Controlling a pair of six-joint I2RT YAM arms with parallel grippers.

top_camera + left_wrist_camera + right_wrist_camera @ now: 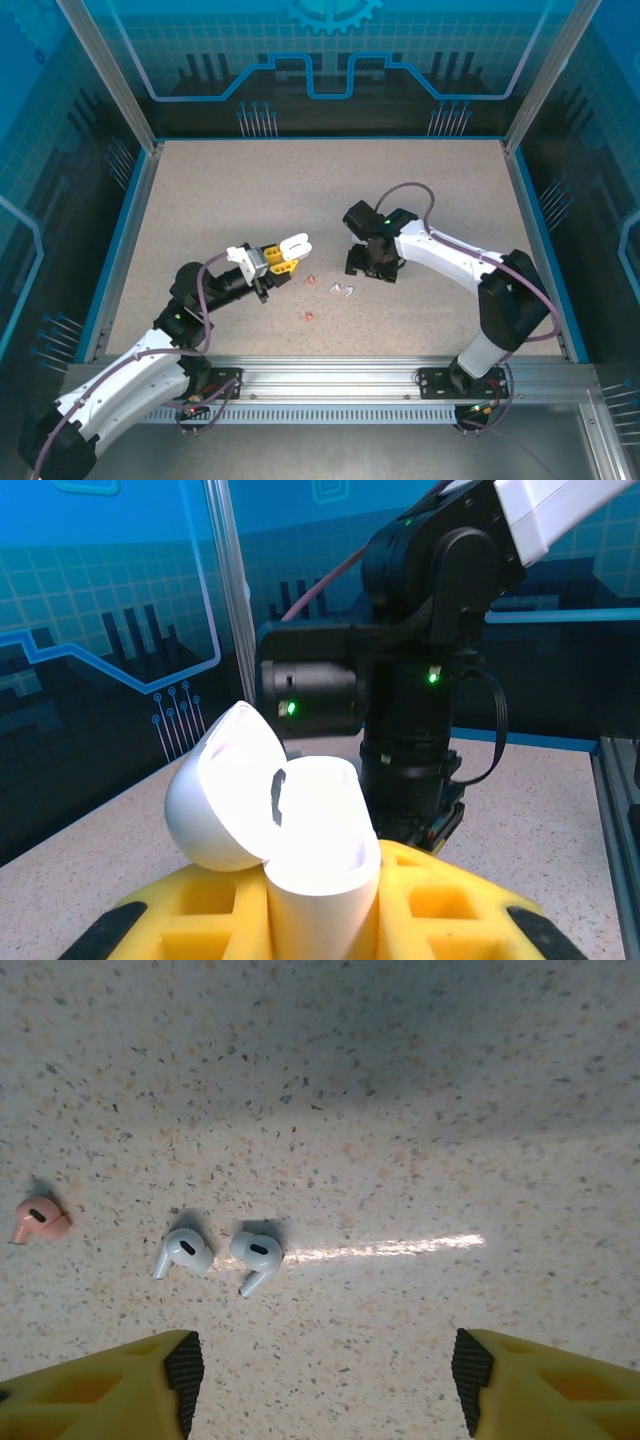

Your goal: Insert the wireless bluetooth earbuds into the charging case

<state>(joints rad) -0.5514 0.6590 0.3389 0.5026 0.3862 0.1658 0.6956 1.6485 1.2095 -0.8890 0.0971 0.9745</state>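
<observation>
My left gripper is shut on the white charging case, held above the table with its lid open. In the left wrist view the case body stands between the yellow fingers, and the lid tips back to the left. Two white earbuds lie side by side on the table, with a pinkish one to their left. My right gripper hovers over the table just beside them, open, with nothing between its fingers. From above, the white pair lies between the two grippers, left of the right gripper.
Two pinkish earbuds lie on the speckled tabletop near the white pair. The right arm's dark wrist stands close behind the held case. Blue walls and aluminium posts ring the table.
</observation>
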